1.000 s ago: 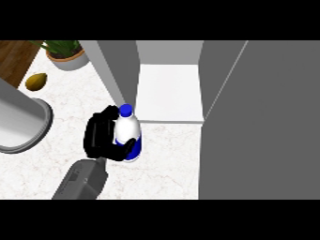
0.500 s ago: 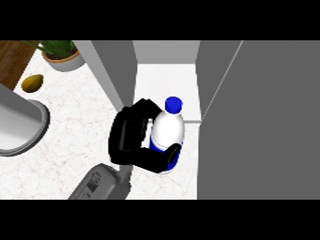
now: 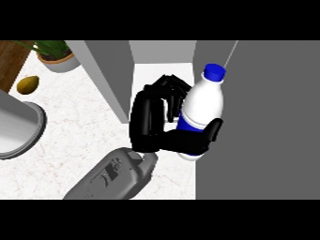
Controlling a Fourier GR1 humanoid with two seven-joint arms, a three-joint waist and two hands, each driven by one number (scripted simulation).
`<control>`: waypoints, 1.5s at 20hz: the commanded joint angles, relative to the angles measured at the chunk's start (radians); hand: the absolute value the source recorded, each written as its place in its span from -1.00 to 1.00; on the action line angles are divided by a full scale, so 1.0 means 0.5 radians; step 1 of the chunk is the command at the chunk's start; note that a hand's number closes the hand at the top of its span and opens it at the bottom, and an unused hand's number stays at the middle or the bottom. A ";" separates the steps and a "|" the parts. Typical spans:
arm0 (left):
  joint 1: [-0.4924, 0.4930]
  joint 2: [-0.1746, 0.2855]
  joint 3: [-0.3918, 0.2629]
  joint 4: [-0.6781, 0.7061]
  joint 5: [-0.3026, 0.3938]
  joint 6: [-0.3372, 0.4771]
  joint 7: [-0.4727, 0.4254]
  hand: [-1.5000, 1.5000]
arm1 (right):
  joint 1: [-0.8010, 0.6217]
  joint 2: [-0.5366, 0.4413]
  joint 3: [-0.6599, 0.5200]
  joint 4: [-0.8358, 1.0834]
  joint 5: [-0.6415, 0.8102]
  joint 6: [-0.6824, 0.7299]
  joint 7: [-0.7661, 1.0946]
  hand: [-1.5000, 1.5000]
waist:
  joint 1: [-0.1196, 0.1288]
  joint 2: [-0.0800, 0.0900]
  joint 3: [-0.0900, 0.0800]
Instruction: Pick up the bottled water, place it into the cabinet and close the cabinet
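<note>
left hand [image 3: 155, 123] | carried bottled water [image 3: 202, 101] toward 2 o'clock | off the counter, up to cabinet [image 3: 108, 77] opening | cap swung toward 1 o'clock

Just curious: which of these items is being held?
The blue-capped bottled water, fingers curled round it; the potted plant and small brown object sit apart.

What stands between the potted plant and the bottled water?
In the head view, a grey upright cabinet panel, then the left hand's fingers curled round the bottled water.
</note>
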 commanded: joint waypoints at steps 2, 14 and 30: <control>-0.186 0.000 -0.026 0.176 -0.002 0.165 0.012 1.00 | -0.097 -0.020 -0.067 -0.178 -0.189 -0.069 0.224 -1.00 | 0.010 0.007 -0.001; -0.528 0.000 0.126 0.817 0.132 0.124 -0.090 1.00 | -0.026 -0.078 -0.265 -0.130 -0.354 0.093 0.125 -1.00 | -0.035 0.013 -0.001; -0.738 0.000 0.505 1.619 0.326 -0.215 -0.524 1.00 | -0.055 -0.069 -0.275 -0.125 -0.418 0.126 0.216 -1.00 | -0.052 0.027 -0.003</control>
